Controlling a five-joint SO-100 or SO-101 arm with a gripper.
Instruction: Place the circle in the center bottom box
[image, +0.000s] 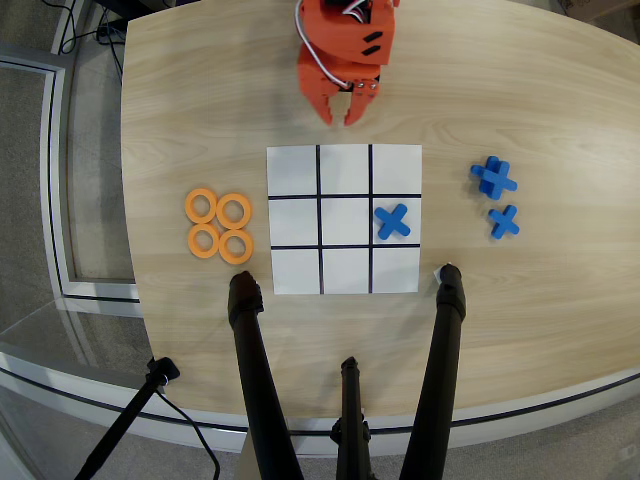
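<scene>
Circle number one is hard to pick, because four identical orange rings sit bunched in a two-by-two cluster at about nine o'clock from the grid in the overhead view, each touching its neighbours; the circle (233, 210) nearest the grid, upper right of the cluster, looks the likeliest candidate, and it lies flat on the table (530, 300), well apart from the gripper (338, 113). The gripper hangs at twelve o'clock of the grid, just beyond its edge, its two pointed orange fingers slightly parted and holding nothing. The center bottom box (345, 170), the middle cell of the row farthest from the robot base, is bare. My worry is the crowding: a finger going through one ring's hole could shove or drag its neighbour, and a thin flat ring may slip from the tips or tip on edge when released, landing across a black line. The rings look like smooth hard plastic; so do the chunky blue crosses, one cross (392, 221) in the grid's middle-right cell, a stacked pair (494, 178) and a single one (503, 221) off at three o'clock. The grid (296, 272) is a flat white sheet with thin black lines on pale wood grain; black tripod legs (253, 370) stand at six o'clock.
</scene>
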